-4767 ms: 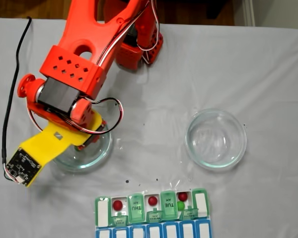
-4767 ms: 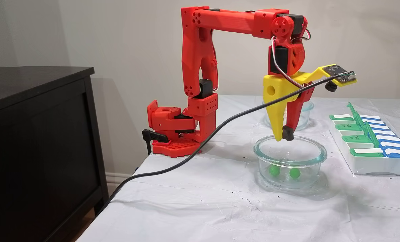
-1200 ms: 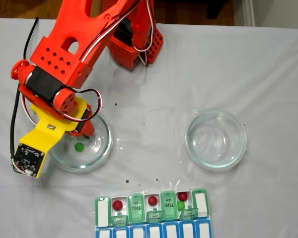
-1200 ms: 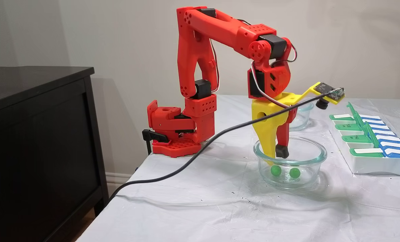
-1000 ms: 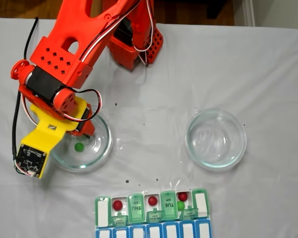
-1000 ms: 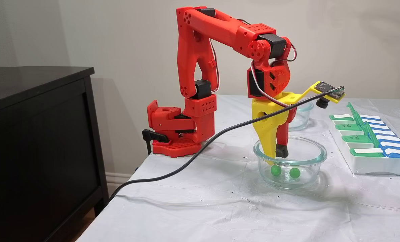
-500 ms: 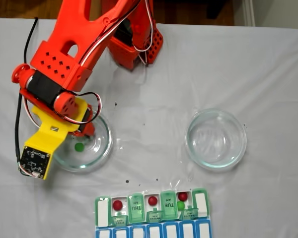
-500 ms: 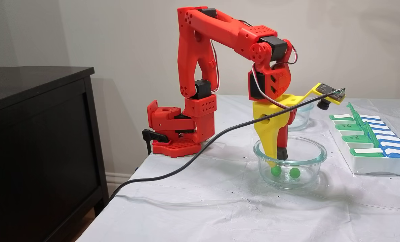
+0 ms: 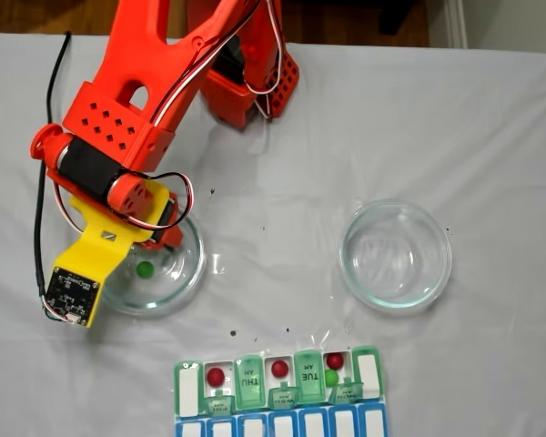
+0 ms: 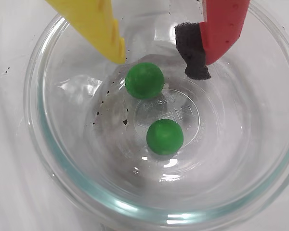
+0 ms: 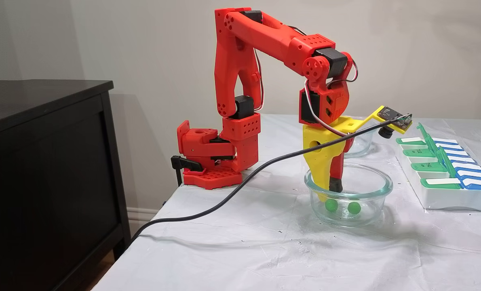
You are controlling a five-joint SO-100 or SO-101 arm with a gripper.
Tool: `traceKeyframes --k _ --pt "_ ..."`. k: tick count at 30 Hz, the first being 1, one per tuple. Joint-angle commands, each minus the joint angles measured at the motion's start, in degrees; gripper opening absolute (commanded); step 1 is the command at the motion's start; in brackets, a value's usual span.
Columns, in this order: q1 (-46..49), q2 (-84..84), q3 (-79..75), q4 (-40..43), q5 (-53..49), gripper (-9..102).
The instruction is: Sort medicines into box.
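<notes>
Two green medicines (image 10: 144, 80) (image 10: 164, 136) lie on the floor of a clear glass dish (image 10: 43, 159). My gripper (image 10: 156, 65) hangs open inside that dish, its yellow finger (image 10: 111, 36) and its red finger with a black pad (image 10: 192, 53) just beyond the nearer ball, one on each side. In a fixed view the gripper (image 11: 330, 192) reaches below the dish rim (image 11: 380, 186), above the balls (image 11: 331, 205) (image 11: 354, 207). The box (image 9: 189, 390) holds three red medicines (image 9: 216, 375) (image 9: 278, 369) (image 9: 335, 360) and a green one (image 9: 331, 376).
A second glass dish (image 9: 396, 255) stands empty to the right in a fixed view. The arm's red base (image 11: 208, 155) sits at the table's back edge, with a black cable (image 11: 224, 194) trailing off the left side. A dark cabinet (image 11: 42, 161) stands beside the table.
The gripper has sunk deeper into the dish over the last seconds and turned slightly. The two green balls have stayed where they were.
</notes>
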Motion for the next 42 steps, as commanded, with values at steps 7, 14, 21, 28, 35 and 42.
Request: traceKeyframes --k 7,14,21,28,35,42 --pt "0.2 -1.7 -3.5 -0.9 -0.6 22" --pt "-0.1 -1.3 -2.6 -2.3 -0.6 22" --pt "-0.2 -1.3 -2.3 -4.7 -1.0 22" --pt "-0.6 -1.6 -1.4 -4.2 -1.3 22" --pt "-1.6 -0.8 1.4 -4.3 -0.9 21" --pt "-2.5 -0.2 3.4 -7.6 0.5 18"
